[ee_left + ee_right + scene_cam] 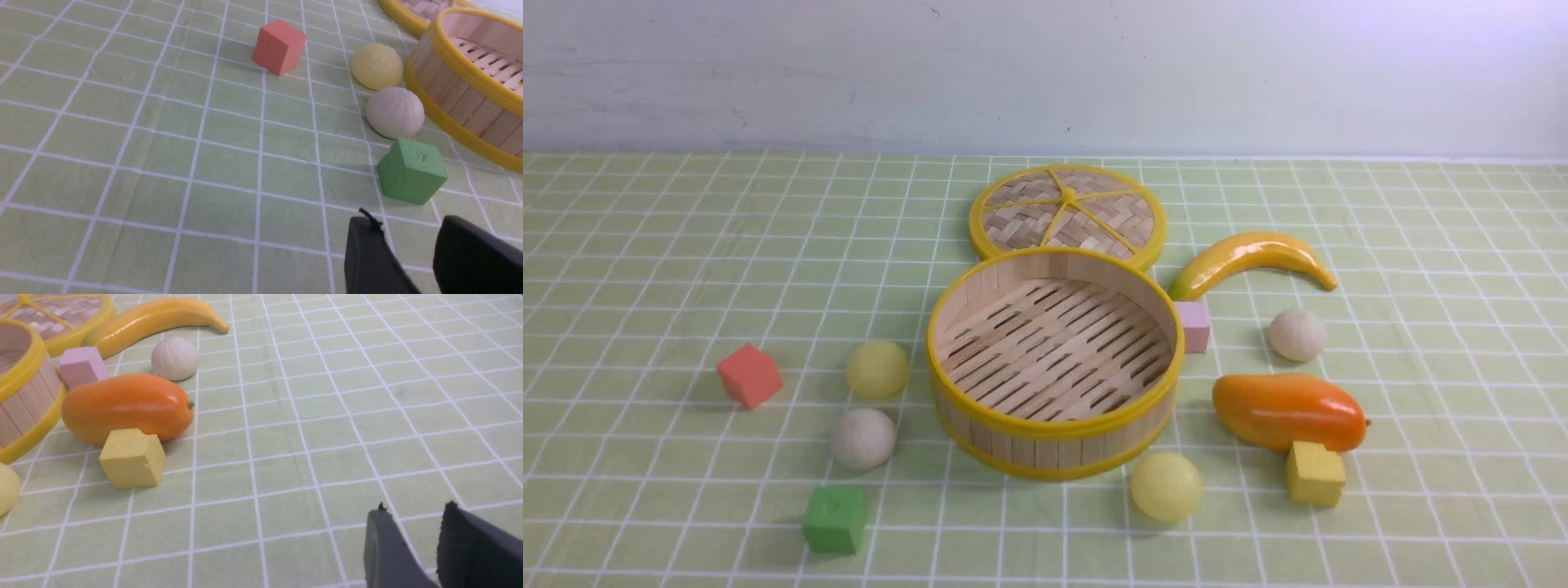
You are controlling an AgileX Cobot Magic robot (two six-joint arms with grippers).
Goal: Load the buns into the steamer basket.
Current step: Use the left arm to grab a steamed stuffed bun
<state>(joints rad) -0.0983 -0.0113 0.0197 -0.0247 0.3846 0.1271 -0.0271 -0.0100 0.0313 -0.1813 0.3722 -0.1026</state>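
Far left on the checked cloth (637, 269) sits a red cube (749, 375), well apart from the rest. Next come two of the four buns. The left yellow bun (877, 369) lies just beside the basket's left wall, and the left white bun (864, 438) a little nearer. A green cube (835, 519) sits nearer still. The left gripper (408, 222) hangs low on the near side of that cube, fingers parted with nothing between them. It looks posed to begin with this pair.

In the middle the steamer basket (1054, 431) stands upright and empty. Its woven lid (1067, 214) lies flat just behind it, evidently set aside so the mouth is free for dropping buns in.

The near yellow bun (1165, 487) rests close to the basket's near right side. A pink cube (1194, 327) sits just beside the right wall, with a banana (1250, 257) farther back. The right white bun (1297, 335) lies between the banana and an orange mango (1286, 411), and a yellow cube (1314, 474) sits against the mango's near side. The right gripper (412, 510) is likewise released and empty, over bare cloth well right of the mango.

Two buns lie on each side, which suggests each arm serves its own half. No bun is in the basket yet.
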